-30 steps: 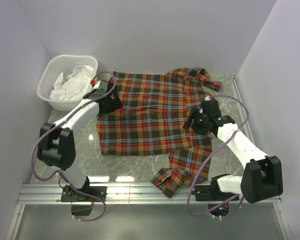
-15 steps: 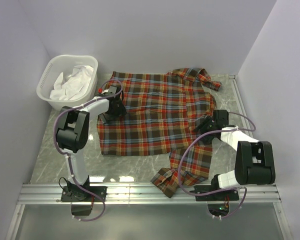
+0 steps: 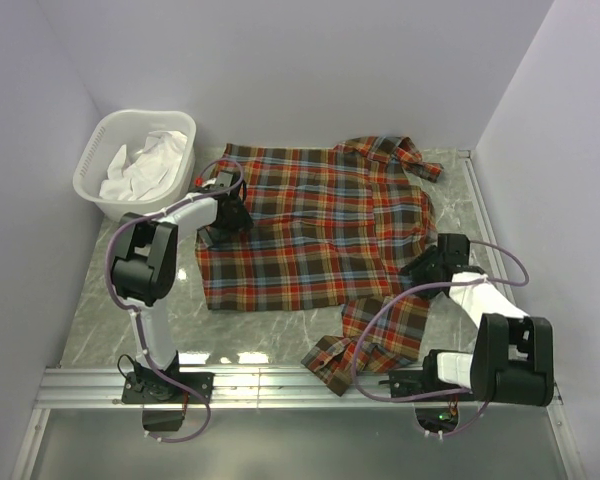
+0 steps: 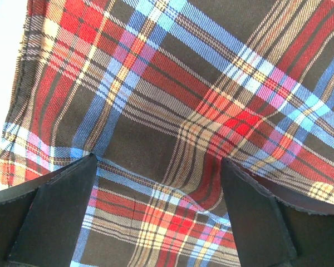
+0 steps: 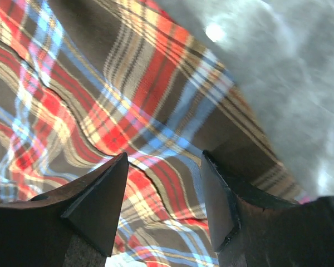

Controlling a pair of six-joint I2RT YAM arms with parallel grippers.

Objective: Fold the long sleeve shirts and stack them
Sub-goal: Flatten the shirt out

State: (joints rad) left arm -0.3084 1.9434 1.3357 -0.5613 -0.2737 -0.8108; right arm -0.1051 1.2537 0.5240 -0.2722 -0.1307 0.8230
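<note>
Just below the right pincer [image 5: 164, 162] lies the plaid shirt [image 5: 94, 83].

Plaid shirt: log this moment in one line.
plaid shirt: spread flat, unfolded | left tool: open over hem edge | right tool: open over edge near sleeve | laundry basket: holds white cloth

Grey marbled table [image 3: 95, 320], a plaid shirt [image 3: 310, 230] flat across it, a white laundry basket [image 3: 108, 205] at its far left corner
</note>
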